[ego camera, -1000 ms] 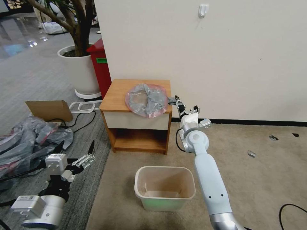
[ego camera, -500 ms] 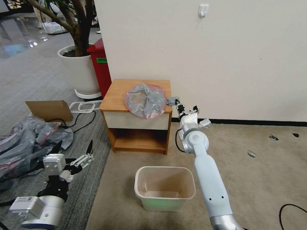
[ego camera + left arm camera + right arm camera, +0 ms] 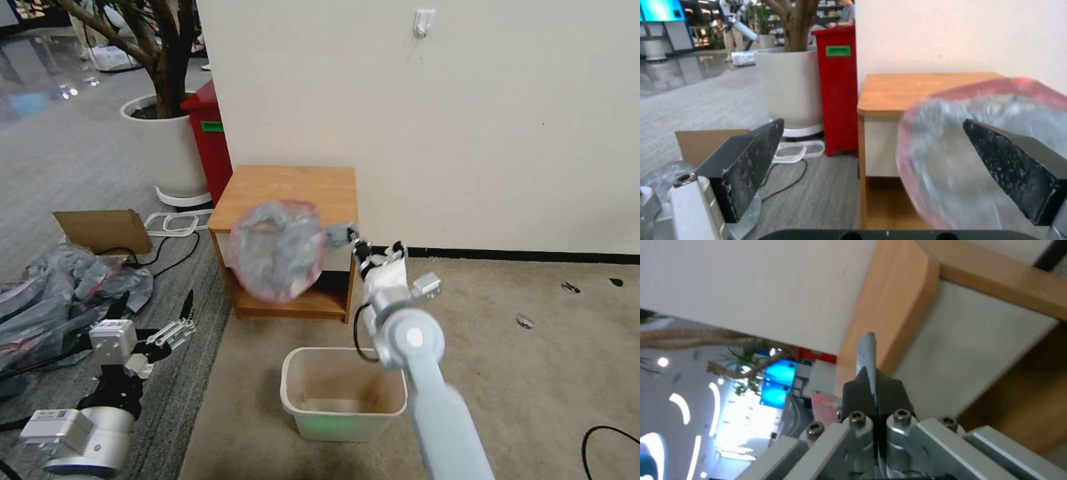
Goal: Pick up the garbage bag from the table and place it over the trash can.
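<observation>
Right end effector (image 3: pixel 352 238) clamped together on a grey edge of the garbage bag (image 3: pixel 277 250), holding it in the air in front of the worktop (image 3: pixel 293 187), off its top. Bag hung open-mouthed, pink rim band outward, across the white drawer front. Trash can (image 3: pixel 343 393) stood on the carpet below and nearer the robot, well apart from the bag. Left end effector (image 3: pixel 157 319) held high over the grey floor at left, fingers (image 3: pixel 746 161) spread apart, gripping nothing.
</observation>
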Tool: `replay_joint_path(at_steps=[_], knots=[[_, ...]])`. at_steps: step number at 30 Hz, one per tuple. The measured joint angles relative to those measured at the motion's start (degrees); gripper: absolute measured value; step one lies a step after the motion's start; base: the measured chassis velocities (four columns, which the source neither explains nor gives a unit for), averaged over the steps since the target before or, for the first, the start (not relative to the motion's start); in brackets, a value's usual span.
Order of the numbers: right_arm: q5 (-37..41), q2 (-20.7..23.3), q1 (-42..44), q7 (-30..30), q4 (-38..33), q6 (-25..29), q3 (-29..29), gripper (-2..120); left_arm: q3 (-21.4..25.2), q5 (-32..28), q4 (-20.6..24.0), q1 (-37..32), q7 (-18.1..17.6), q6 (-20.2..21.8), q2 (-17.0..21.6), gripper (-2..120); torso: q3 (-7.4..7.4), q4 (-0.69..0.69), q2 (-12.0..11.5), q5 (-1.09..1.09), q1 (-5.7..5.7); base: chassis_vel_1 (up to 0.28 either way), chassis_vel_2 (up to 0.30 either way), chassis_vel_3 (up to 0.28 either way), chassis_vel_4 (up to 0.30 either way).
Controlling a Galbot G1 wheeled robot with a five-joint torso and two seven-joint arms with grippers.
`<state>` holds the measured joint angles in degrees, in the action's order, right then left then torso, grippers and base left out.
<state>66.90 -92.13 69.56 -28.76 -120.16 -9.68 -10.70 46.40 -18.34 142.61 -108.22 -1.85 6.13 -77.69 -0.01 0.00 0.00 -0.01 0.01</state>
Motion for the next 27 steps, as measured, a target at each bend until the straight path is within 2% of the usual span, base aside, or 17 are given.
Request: replay_joint_path(at_steps=[2, 8, 10, 21, 27], knots=[[-0.6, 0.0, 0.9, -0.6, -0.9, 0.1, 0.6, 0, 0.0, 0.0, 0.0, 0.1, 0.0, 0.0, 0.0, 100, 0.00, 0.00, 0.0, 0.00, -0.01, 0.000, 0.000, 0.000, 0.000], [-2.7, 0.5, 9.1, -11.3, -7.2, -1.0, 4.3, 0, 0.0, 0.0, -0.1, 0.5, 0.3, 0.0, 0.5, 100, 0.00, 0.01, 0.0, 0.01, 0.00, 0.000, 0.000, 0.000, 0.000], [-2.9, 1.1, 10.3, -12.3, -7.8, -1.0, 4.5, 0, 0.0, 0.0, -0.2, 0.5, 0.3, -0.1, 0.6, 100, 0.00, 0.01, 0.0, 0.01, -0.01, 0.000, 0.000, 0.000, 0.000], [-6.2, 8.1, 18.4, -13.4, -9.1, 0.9, 4.4, 0, -0.1, 0.0, -1.2, 1.1, 0.5, -0.2, 1.1, 100, 0.01, 0.00, 0.0, 0.01, -0.01, 0.000, 0.000, 0.000, 0.000], [-7.1, 8.9, 21.1, -13.2, -8.9, 2.1, 4.9, 0, -0.2, 0.0, -1.6, 1.3, 0.5, -0.4, 1.1, 100, 0.00, 0.00, 0.0, 0.01, -0.01, 0.000, 0.000, 0.000, 0.000]])
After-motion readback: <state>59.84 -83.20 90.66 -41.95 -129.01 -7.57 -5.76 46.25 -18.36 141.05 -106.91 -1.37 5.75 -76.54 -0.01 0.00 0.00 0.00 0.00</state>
